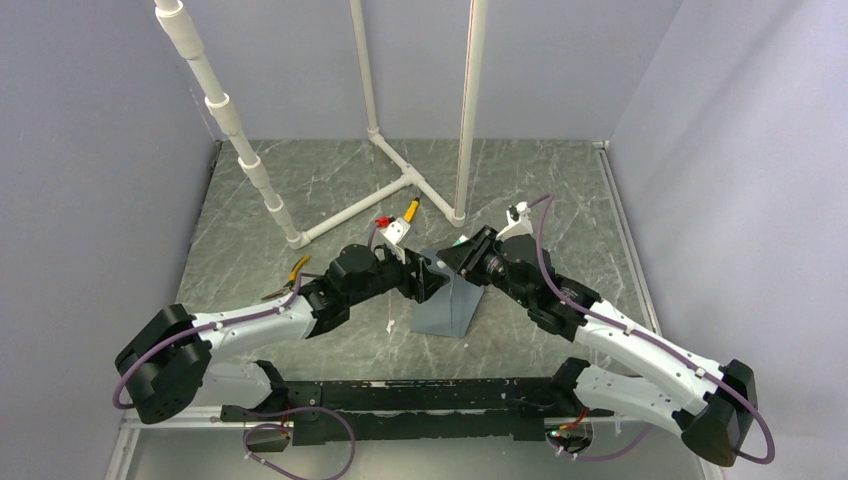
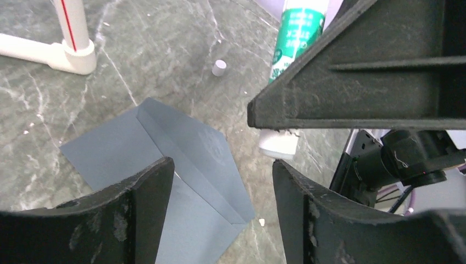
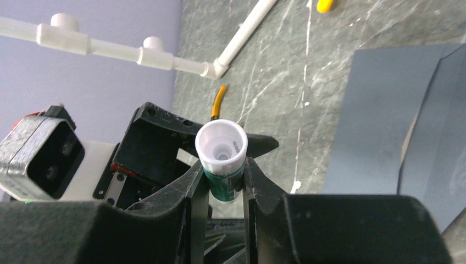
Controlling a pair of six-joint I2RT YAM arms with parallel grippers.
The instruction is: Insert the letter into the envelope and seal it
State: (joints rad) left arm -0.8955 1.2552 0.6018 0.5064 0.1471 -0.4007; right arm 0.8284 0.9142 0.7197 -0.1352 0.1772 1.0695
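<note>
- Lavender walls close in a dark green marbled worktop (image 1: 560, 200). A white pipe frame (image 1: 470, 120) stands toward its far edge, and yellow-handled pliers (image 1: 290, 272) lie left of centre.
- From above, the slate blue-grey rectangular paper envelope (image 1: 448, 308) lies flat at the worktop's middle, its long axis running roughly from far edge to near edge. Both arms reach inward with elbows out and meet over its far end, the left claw (image 1: 430, 276) from the left and the right claw (image 1: 460, 250) from the right.
- In the left wrist view, the left claw's fingers (image 2: 137, 214) stand apart with nothing between them. The envelope is directly below, its flap open along a diagonal fold. A green-and-white glue stick (image 2: 295, 33) hangs well above the flap's edge, white end down. A small white cap (image 2: 219, 67) sits on the worktop beyond.
- In the right wrist view, the right claw is clamped on the glue stick, with the envelope lying to its right.
- The tan letter shows nowhere as a sheet. A pale sliver at the envelope's mouth may be its edge, so it is probably inside.
- By these views, the right arm is the nearer for gluing, since it holds the stick, though well above the flap.
</note>
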